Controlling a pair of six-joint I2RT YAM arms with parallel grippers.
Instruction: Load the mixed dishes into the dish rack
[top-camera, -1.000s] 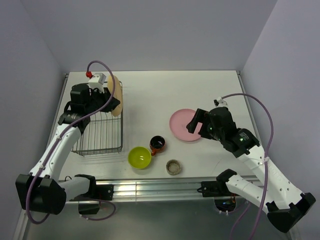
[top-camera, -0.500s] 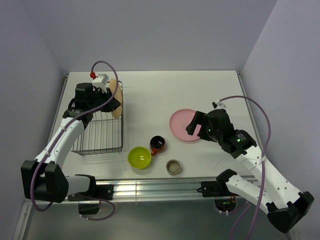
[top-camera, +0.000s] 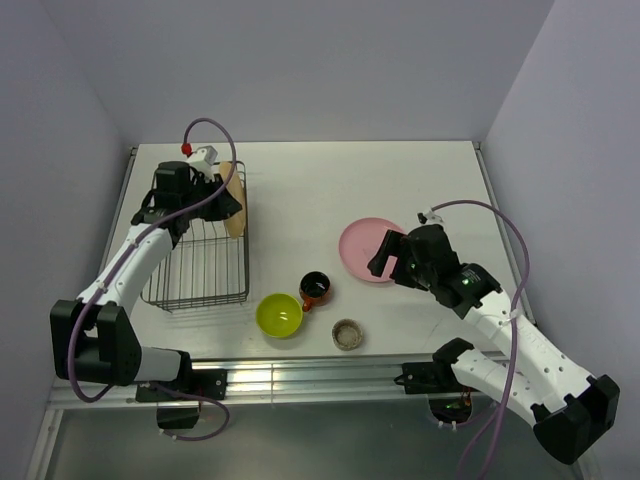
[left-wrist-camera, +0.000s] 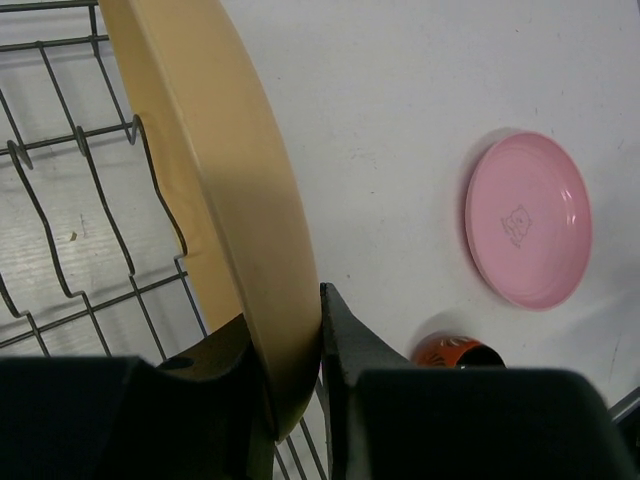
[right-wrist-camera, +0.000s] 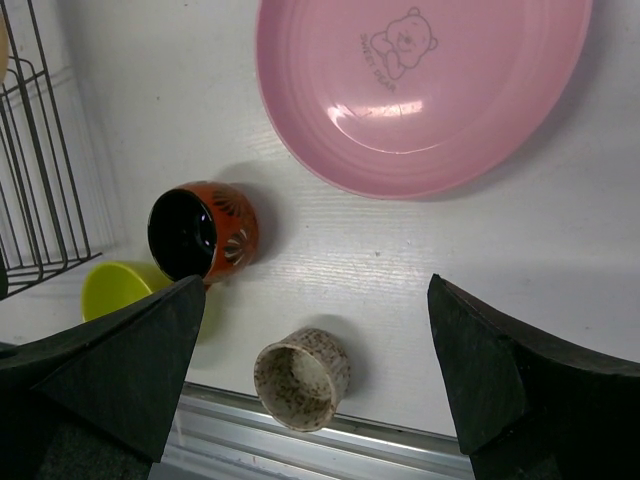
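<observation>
While the left fingers (left-wrist-camera: 335, 340) are closed on the rim of the yellow-orange plate (left-wrist-camera: 240, 200), none of the dishes is finally loaded, so you are at the first step of the task. This plate stands on its edge at the far right corner of the dish rack (top-camera: 243, 270), in the upper left of the top view. From the left wrist view its lower part seems to be among the wires, but I cannot tell if it is already seated between the prongs.

Four dishes are left on the table (top-camera: 300, 190). The pink plate (right-wrist-camera: 420, 90) lies flat at the right of centre in the top view. The red-orange mug (right-wrist-camera: 205, 232) stands upright just below and left of it. The lime-green bowl (top-camera: 279, 314) is near the lower right corner of the rack, and the grey-beige cup (right-wrist-camera: 302, 375) stands near the front edge, apart from the mug.

Your right fingers (right-wrist-camera: 120, 370) are spread wide and hold nothing. They hang above the right side of the pink plate, so this plate is probably the next one. It lies flat, so you will have to catch it by the rim.
</observation>
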